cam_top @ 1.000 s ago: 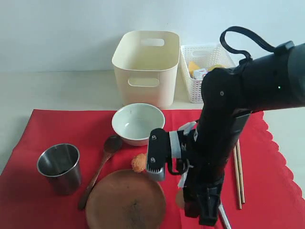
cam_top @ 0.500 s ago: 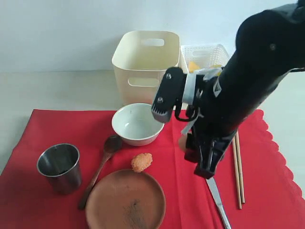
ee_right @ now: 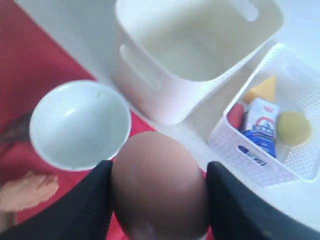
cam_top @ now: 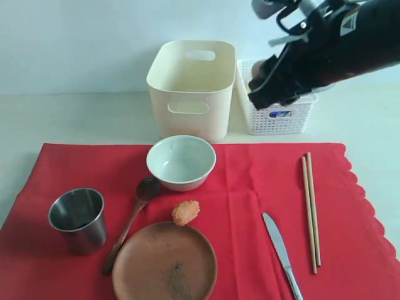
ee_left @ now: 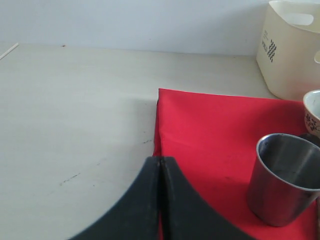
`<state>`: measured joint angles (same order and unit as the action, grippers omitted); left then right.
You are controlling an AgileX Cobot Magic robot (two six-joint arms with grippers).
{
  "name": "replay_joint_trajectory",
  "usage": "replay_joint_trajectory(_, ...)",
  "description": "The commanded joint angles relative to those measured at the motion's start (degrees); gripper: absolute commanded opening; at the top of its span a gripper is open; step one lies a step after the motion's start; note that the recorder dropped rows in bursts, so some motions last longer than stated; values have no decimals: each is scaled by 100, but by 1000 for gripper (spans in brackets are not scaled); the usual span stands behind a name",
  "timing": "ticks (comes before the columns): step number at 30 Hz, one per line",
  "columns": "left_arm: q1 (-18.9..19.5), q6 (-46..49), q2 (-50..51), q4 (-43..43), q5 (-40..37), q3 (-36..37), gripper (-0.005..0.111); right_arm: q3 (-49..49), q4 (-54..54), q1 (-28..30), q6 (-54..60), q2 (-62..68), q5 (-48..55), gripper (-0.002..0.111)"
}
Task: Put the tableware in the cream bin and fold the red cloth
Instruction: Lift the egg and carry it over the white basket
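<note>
The red cloth (cam_top: pixel 262 181) lies flat and carries the pale bowl (cam_top: pixel 181 161), steel cup (cam_top: pixel 78 219), dark wooden spoon (cam_top: pixel 131 219) and brown plate (cam_top: pixel 165 262). Behind the bowl stands the cream bin (cam_top: pixel 190 87), with nothing seen inside it. My right gripper (cam_top: pixel 257 92) hangs high over the near corner of the white lattice basket (cam_top: pixel 278 115), shut on a brown egg (ee_right: pixel 160 185). Below it in the right wrist view are the bowl (ee_right: pixel 80 125) and the bin (ee_right: pixel 195 50). My left gripper (ee_left: pixel 160 160) is shut on nothing, held above the table in front of the cloth's left edge (ee_left: pixel 215 130), near the cup (ee_left: pixel 285 177).
The lattice basket (ee_right: pixel 270 145) holds a milk carton (ee_right: pixel 260 127), a cheese wedge (ee_right: pixel 262 90), a lemon (ee_right: pixel 294 127) and something red. A fried morsel (cam_top: pixel 186 212), a knife (cam_top: pixel 281 247) and chopsticks (cam_top: pixel 310 209) lie on the cloth.
My right arm has risen from the cloth beside the plate and swung back and right to above the lattice basket, carrying the egg.
</note>
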<state>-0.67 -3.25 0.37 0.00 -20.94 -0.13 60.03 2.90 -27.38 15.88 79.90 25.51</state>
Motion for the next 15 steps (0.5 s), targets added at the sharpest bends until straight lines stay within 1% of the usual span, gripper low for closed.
replay_joint_trajectory(1, 5, -24, -37, -36, 64, 13, 0, 44, -30, 472, -789, 103, -833, 0)
replay_joint_trajectory(3, 5, -24, -37, -36, 64, 13, 0, 44, -19, 698, -1012, 237, -1130, 0)
replay_joint_trajectory(6, 5, -24, -37, -36, 64, 13, 0, 98, 90, 1001, -1033, 523, -1472, 0)
replay_joint_trajectory(9, 5, -24, -37, -36, 64, 13, 0, 363, 275, 1224, -1048, 934, -1529, 0)
replay_joint_trajectory(15, 5, -24, -37, -36, 64, 13, 0, 1132, 274, 1402, -1048, 1885, -1539, 0)
